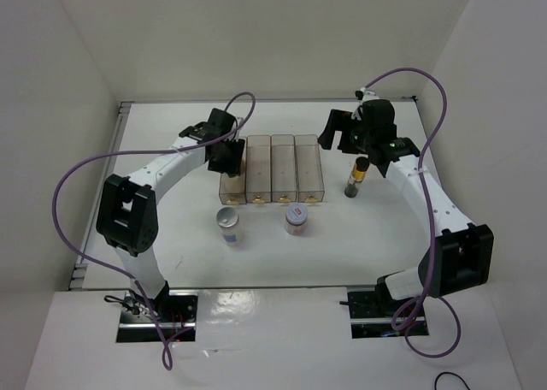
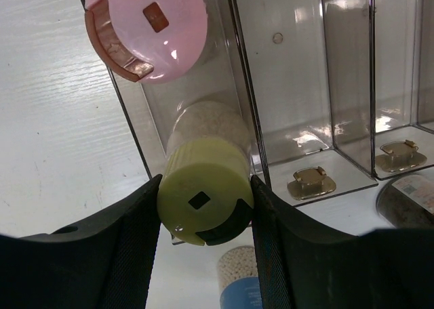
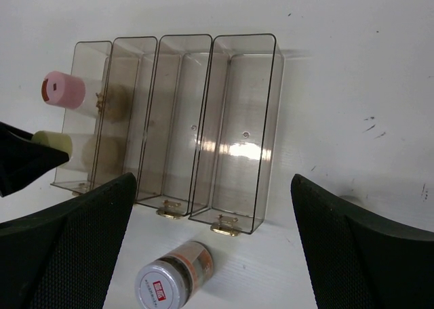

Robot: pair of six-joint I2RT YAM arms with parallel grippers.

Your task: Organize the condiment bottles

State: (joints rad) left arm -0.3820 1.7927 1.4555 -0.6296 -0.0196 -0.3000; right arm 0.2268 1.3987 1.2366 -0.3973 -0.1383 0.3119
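The left claw [image 2: 205, 217] is clamped on the pale-yellow-capped bottle [image 2: 203, 194], one finger pressed to each side of its cap, at the near end of the leftmost bin [image 2: 210, 72]. Beyond the claw, in that same bin, stands the pink-capped bottle [image 2: 149, 28]. The silver-grey-capped bottle [image 1: 229, 226] stands on the surface [image 1: 385, 245], on the claw's near side. The right claw [image 3: 211, 214] is spread wide and grips nothing. The short jar [image 3: 169, 282] shows between its fingers, down on the surface. The slim dark bottle [image 1: 355, 178] stands upright just beside this claw.
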